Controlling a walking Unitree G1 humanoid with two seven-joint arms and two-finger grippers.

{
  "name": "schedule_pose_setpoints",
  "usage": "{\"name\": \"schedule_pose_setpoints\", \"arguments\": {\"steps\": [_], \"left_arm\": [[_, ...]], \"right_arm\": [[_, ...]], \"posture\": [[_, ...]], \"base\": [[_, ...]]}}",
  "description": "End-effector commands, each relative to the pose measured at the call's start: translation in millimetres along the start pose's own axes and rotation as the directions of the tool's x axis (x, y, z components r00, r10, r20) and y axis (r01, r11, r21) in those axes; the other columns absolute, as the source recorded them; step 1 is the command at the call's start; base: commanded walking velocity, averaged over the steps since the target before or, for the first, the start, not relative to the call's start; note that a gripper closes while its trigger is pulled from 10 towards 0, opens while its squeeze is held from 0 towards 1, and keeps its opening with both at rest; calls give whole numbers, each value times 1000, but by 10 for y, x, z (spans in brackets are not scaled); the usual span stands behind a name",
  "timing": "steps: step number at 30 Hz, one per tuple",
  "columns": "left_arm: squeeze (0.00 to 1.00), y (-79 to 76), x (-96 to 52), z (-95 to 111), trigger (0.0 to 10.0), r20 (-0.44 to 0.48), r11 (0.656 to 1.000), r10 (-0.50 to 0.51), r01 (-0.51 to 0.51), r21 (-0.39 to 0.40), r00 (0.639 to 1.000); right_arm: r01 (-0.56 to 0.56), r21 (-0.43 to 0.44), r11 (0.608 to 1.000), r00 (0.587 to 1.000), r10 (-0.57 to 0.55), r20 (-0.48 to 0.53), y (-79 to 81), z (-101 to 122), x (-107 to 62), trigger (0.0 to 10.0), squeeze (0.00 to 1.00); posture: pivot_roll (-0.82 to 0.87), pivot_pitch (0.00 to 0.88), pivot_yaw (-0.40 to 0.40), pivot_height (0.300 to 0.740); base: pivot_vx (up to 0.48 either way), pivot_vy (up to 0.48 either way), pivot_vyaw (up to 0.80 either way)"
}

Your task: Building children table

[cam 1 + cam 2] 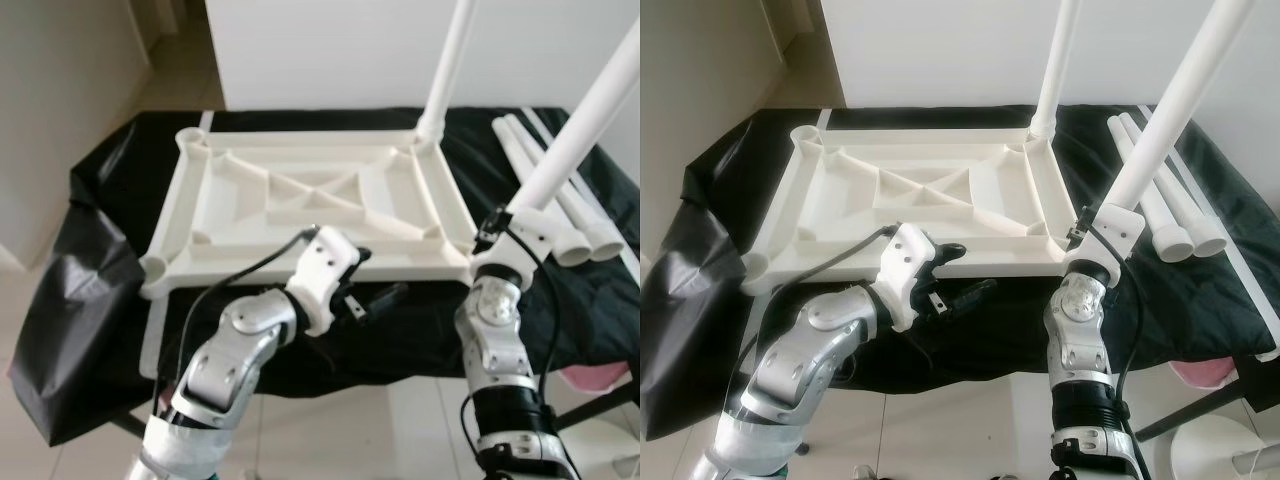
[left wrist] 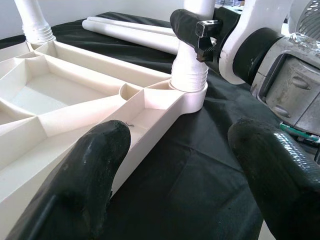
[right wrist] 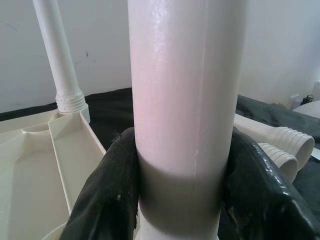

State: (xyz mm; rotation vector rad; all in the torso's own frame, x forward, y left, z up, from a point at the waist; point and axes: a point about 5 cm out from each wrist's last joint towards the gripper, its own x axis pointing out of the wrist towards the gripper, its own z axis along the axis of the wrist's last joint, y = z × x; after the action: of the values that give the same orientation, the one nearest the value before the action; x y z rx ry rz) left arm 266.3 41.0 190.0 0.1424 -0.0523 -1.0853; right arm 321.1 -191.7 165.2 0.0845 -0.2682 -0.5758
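Note:
A white table top (image 1: 172, 205) lies upside down on a black-covered table, ribs facing up. One white leg (image 1: 450, 60) stands upright in its far right corner socket. A second white leg (image 1: 590, 110) leans up to the right from the near right corner socket (image 2: 190, 95). My right gripper (image 1: 497, 232) is shut on this leg just above its threaded end, and both black fingers (image 3: 107, 190) press against its sides. At the top's front edge my left gripper (image 1: 387, 272) hangs open and empty, its fingers pointing toward that same socket.
Two loose white legs (image 1: 565, 205) lie side by side on the black cloth (image 1: 420, 330) to the right of the top. The cloth hangs in a dark bulge (image 1: 70, 300) at the left end. A white stool (image 1: 1220, 455) stands on the floor at lower right.

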Motion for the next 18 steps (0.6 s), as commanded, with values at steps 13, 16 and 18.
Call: {"name": "schedule_pose_setpoints", "arguments": {"steps": [13, 16, 18], "left_arm": [[0, -93, 63, 7, 10000, 0, 999, -31, 31, -18, 1000], [0, -139, 84, -1, 10000, -2, 999, -46, 46, -21, 999], [0, -159, 94, -5, 10000, -3, 998, -51, 51, -23, 999]], "right_arm": [[-113, -10, 994, 993, 113, 29, -129, -60, 54, 10000, 1000], [-174, -2, 985, 984, 174, 25, -135, -54, 86, 10000, 1000], [-219, 1, 976, 976, 219, 24, -132, -47, 99, 10000, 737]], "posture": [[-53, 65, 9, 740], [-54, 67, 10, 740], [-55, 67, 10, 740]], "base": [[0, 0, 0], [0, 0, 0], [0, 0, 0]]}}
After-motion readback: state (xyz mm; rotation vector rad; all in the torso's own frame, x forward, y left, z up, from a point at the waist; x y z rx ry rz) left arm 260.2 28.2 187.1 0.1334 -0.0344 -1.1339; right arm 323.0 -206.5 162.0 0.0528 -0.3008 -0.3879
